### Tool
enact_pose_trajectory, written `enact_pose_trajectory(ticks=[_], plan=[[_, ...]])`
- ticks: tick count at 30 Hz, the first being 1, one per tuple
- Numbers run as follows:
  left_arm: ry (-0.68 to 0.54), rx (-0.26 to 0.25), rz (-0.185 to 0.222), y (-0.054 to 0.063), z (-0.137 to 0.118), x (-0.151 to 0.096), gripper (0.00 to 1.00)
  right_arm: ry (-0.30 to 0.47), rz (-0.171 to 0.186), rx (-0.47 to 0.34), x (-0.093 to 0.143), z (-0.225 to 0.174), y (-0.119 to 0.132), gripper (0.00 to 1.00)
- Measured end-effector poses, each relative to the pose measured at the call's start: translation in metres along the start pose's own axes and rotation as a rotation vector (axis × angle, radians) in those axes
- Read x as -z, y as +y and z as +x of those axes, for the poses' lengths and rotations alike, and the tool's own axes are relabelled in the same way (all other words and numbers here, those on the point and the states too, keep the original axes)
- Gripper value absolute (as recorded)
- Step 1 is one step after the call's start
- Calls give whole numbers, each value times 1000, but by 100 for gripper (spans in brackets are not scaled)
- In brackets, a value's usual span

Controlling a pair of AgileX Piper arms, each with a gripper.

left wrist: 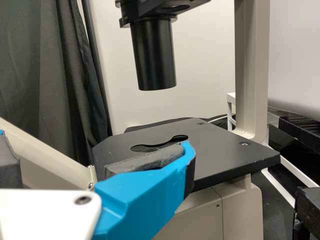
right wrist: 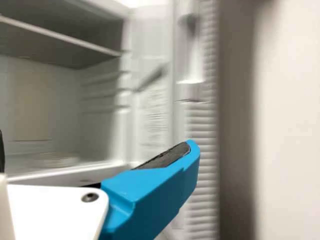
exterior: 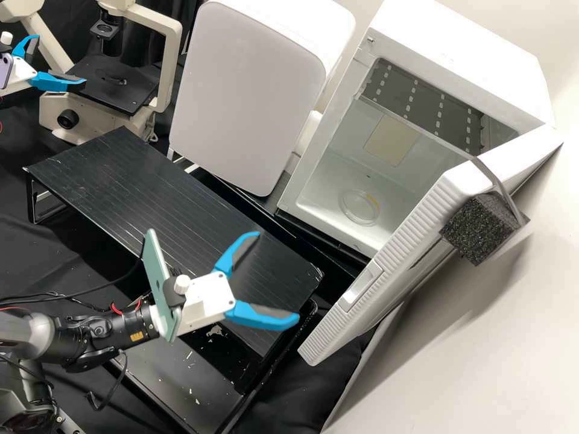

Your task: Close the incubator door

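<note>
The white incubator (exterior: pixel 467 66) stands at the back right with its door (exterior: pixel 416 241) swung wide outward, the ribbed edge and recessed handle (exterior: pixel 362 285) facing the bench. My right gripper (exterior: pixel 278 276) is open to the left of the door's free edge, apart from it. In the right wrist view, my right gripper (right wrist: pixel 96 147) has the door's ribbed edge (right wrist: pixel 201 150) beyond one finger, beside the lit interior (right wrist: pixel 45 107). My left gripper (exterior: pixel 61 59) stands open at the far upper left by the microscope; in the left wrist view, my left gripper (left wrist: pixel 95 149) faces the microscope stage (left wrist: pixel 225 150).
A long black stand (exterior: pixel 163 199) runs beneath and behind the right gripper. A white appliance (exterior: pixel 247 96) stands between the microscope (exterior: pixel 60 114) and the incubator. Black foam (exterior: pixel 482 229) is fixed to the door's outer side, near a pale wall. A clear round dish (exterior: pixel 360 207) lies inside.
</note>
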State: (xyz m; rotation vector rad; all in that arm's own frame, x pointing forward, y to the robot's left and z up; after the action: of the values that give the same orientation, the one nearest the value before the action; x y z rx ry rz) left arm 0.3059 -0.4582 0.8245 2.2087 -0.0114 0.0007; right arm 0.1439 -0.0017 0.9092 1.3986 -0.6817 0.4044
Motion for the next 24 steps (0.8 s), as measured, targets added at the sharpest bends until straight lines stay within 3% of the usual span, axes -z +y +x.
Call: enact_pose_trajectory(ticks=[5,16,24], plan=[[0,0,0,0,0,0,100,-82,-32,-70,-12,4,10,100],[0,0,0,0,0,0,100,-196,-69,-2,-37,49,-15,100],[0,0,0,0,0,0,100,-269,-87,-10,-57,68,-21,100]])
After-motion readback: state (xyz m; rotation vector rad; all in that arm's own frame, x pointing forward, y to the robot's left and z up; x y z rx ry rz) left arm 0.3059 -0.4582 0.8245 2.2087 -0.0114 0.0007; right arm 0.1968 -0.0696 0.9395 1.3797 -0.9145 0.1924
